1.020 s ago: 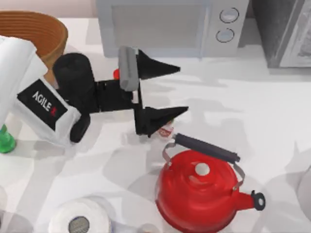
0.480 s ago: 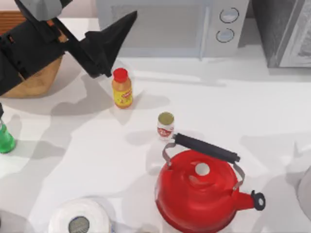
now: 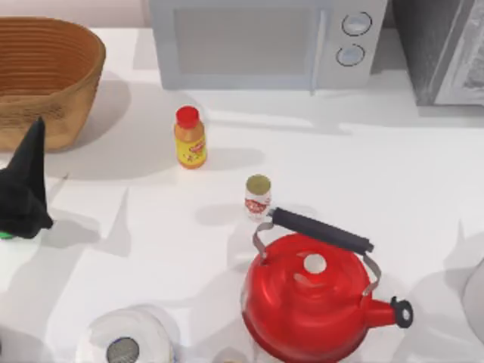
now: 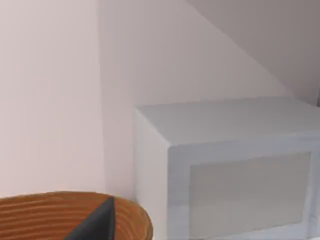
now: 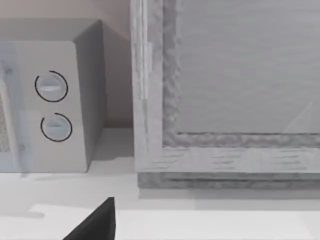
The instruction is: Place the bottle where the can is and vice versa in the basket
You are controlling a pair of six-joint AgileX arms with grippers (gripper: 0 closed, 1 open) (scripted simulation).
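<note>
The yellow bottle (image 3: 189,138) with a red cap stands upright on the white table, left of centre. The can (image 3: 258,197), white with a red label and gold top, stands a little nearer and to the right of it, close to the kettle's handle. The wicker basket (image 3: 53,53) sits at the far left corner; the part of its inside that I see holds nothing. Its rim (image 4: 75,200) shows in the left wrist view. My left gripper (image 3: 26,189) is a black shape at the table's left edge, well away from bottle and can. A dark tip of my right gripper (image 5: 95,225) shows in the right wrist view.
A red kettle (image 3: 310,299) with a black handle stands at the front, right beside the can. A microwave (image 3: 257,41) lines the back edge, with a grey cabinet (image 3: 446,49) to its right. A paper roll (image 3: 125,340) sits front left. A green object (image 3: 6,234) peeks out by the left gripper.
My left arm has swung from over the bottle and can, past the basket, down to the table's left edge. The bottle and can have not moved.
</note>
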